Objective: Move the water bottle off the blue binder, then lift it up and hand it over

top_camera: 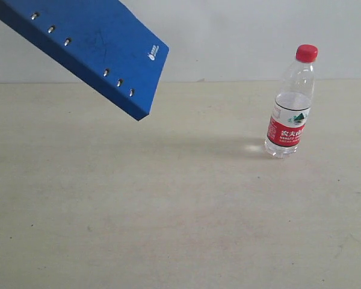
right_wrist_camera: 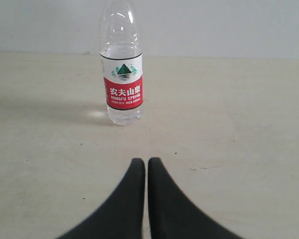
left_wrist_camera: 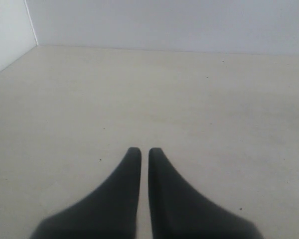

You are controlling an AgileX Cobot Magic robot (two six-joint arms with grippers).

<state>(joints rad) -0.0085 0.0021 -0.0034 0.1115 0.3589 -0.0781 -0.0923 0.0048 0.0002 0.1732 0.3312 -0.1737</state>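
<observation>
The water bottle [top_camera: 290, 105] stands upright on the beige table [top_camera: 168, 217] at the right, red cap on top, label facing forward. The blue binder [top_camera: 90, 48] hangs tilted in the air at the upper left, well apart from the bottle; whatever holds it lies outside the picture. Neither gripper shows in the exterior view. In the right wrist view the bottle [right_wrist_camera: 122, 74] stands a short way ahead of my right gripper [right_wrist_camera: 146, 162], which is shut and holds nothing. My left gripper [left_wrist_camera: 144, 151] is shut too, with only bare table beyond it.
A white wall [top_camera: 259, 36] runs behind the table. In the left wrist view a side wall [left_wrist_camera: 7, 30] meets the back wall at a corner. The bottle throws a faint shadow [top_camera: 198, 144] on the tabletop to its left.
</observation>
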